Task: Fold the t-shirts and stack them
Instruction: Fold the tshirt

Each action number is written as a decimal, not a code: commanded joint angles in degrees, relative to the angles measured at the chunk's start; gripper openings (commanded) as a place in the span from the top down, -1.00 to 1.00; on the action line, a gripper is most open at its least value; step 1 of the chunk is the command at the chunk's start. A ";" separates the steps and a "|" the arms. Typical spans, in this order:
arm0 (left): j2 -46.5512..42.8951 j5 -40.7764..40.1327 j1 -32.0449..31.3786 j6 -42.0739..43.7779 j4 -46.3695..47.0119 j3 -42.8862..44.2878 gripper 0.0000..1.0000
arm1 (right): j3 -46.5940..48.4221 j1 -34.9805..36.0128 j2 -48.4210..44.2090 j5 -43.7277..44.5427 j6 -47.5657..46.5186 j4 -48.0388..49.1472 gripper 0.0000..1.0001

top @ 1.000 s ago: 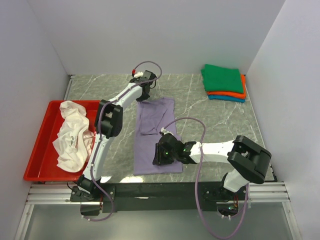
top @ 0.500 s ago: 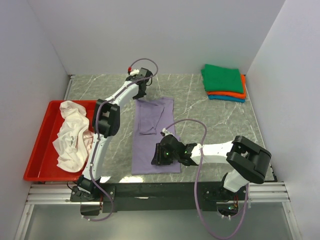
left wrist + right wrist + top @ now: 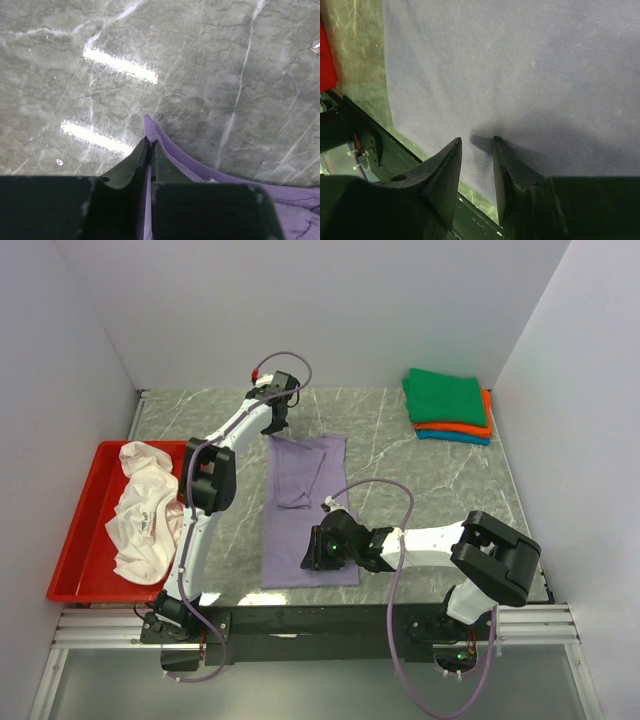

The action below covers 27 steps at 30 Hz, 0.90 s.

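The purple shirt (image 3: pixel 305 510) lay as a long, narrow, lightly creased strip mid-table (image 3: pixel 420 480). The left hand (image 3: pixel 272 426) was clenched on its far left corner. The right hand (image 3: pixel 318 552), released, sat low over its near end. That thin corner pinch could slip, or pulling might skew the strip.

The left claw (image 3: pixel 149 146) apparently tugged the purple shirt (image 3: pixel 305 510) leftward.

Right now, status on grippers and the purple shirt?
Left gripper shut on lavender t-shirt, far corner. Right gripper open over near end. White t-shirt in red tray.
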 commanded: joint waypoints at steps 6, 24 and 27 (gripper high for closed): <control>-4.23 1.60 1.98 3.32 4.91 -1.06 0.05 | -0.05 0.81 -0.74 1.96 -2.05 -7.50 0.18; -32.36 13.90 -0.57 -3.08 16.51 -30.58 0.29 | 21.63 -28.88 -8.85 -4.63 -16.20 -24.02 0.05; -31.75 17.77 -0.57 -3.53 17.66 -32.96 0.54 | 28.14 -31.53 -2.00 -5.24 -17.34 -23.77 0.06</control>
